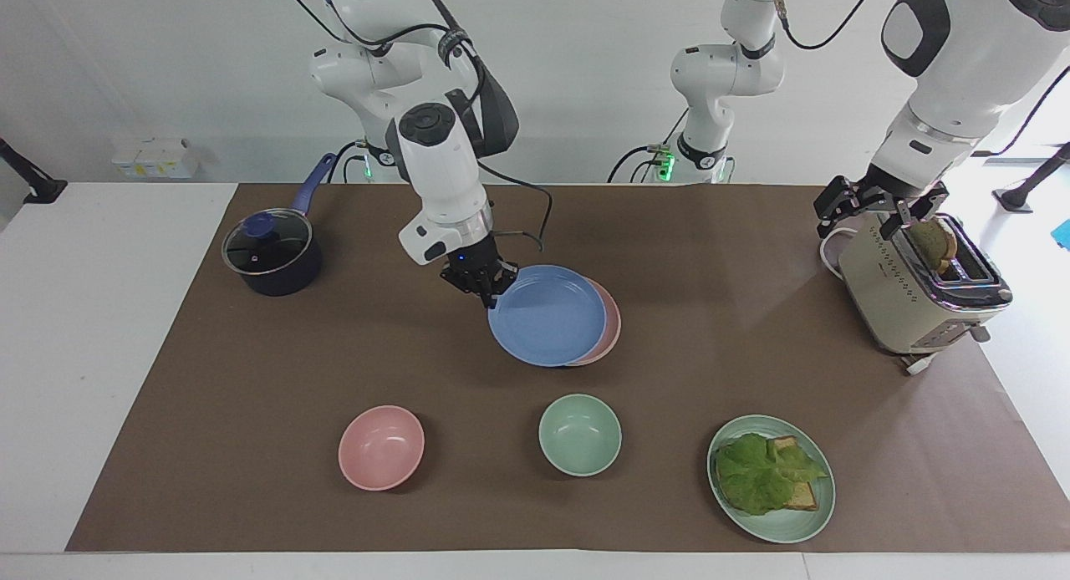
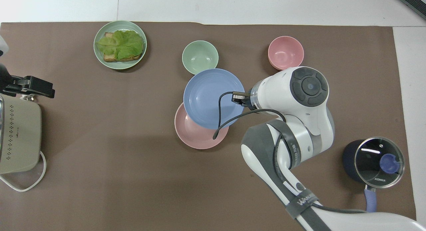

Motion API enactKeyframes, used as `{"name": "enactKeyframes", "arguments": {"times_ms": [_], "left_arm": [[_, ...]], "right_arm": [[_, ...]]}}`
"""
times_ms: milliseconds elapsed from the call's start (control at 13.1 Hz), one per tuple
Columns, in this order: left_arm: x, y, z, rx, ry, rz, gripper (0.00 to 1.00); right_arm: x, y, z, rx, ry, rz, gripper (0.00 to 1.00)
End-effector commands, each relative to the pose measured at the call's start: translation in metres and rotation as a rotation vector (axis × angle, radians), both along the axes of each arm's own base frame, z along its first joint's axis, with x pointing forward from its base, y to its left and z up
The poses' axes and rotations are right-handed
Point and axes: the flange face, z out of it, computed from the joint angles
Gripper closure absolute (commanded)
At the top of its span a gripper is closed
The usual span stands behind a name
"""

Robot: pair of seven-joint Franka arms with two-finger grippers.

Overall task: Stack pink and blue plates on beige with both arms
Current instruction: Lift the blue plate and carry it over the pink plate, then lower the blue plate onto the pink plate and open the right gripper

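Note:
My right gripper (image 1: 487, 289) is shut on the rim of the blue plate (image 1: 547, 317), at the edge toward the right arm's end of the table. The plate hangs just over the pink plate (image 1: 613, 325) and covers most of it. In the overhead view the blue plate (image 2: 213, 98) overlaps the pink plate (image 2: 196, 137), with the right gripper (image 2: 238, 98) at its rim. The beige plate is hidden. My left gripper (image 1: 869, 216) waits open over the toaster (image 1: 911, 296), holding nothing.
A dark pot with a glass lid (image 1: 272, 258) stands at the right arm's end. Farther from the robots than the plates sit a pink bowl (image 1: 381, 446), a green bowl (image 1: 579, 435) and a mint plate (image 1: 786, 530) with lettuce and toast.

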Motion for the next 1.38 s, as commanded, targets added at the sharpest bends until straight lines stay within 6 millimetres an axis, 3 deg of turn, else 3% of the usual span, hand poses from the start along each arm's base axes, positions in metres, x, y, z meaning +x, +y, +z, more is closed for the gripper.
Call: {"name": "enactKeyframes", "arguments": {"times_ms": [0, 153, 689, 919, 1148, 1301], "left_arm": [[-0.002, 0.003, 0.001, 0.011, 0.007, -0.008, 0.0], [-0.003, 0.003, 0.002, 0.011, 0.005, -0.007, 0.0], [-0.002, 0.003, 0.001, 0.011, 0.007, -0.008, 0.0], [-0.002, 0.003, 0.001, 0.011, 0.007, -0.008, 0.0], [-0.002, 0.003, 0.001, 0.011, 0.007, -0.008, 0.0], [-0.003, 0.003, 0.002, 0.011, 0.005, -0.007, 0.0]], "right_arm": [[0.005, 0.014, -0.011, 0.027, 0.005, -0.022, 1.0], [0.003, 0.032, -0.025, 0.035, -0.006, -0.009, 1.0], [0.003, 0.033, -0.026, 0.037, -0.003, -0.024, 1.0], [-0.001, 0.04, -0.048, 0.031, 0.008, -0.015, 1.0], [-0.026, 0.029, -0.068, -0.002, 0.05, 0.009, 1.0], [-0.033, 0.028, -0.068, -0.011, 0.069, 0.008, 1.0]]}}
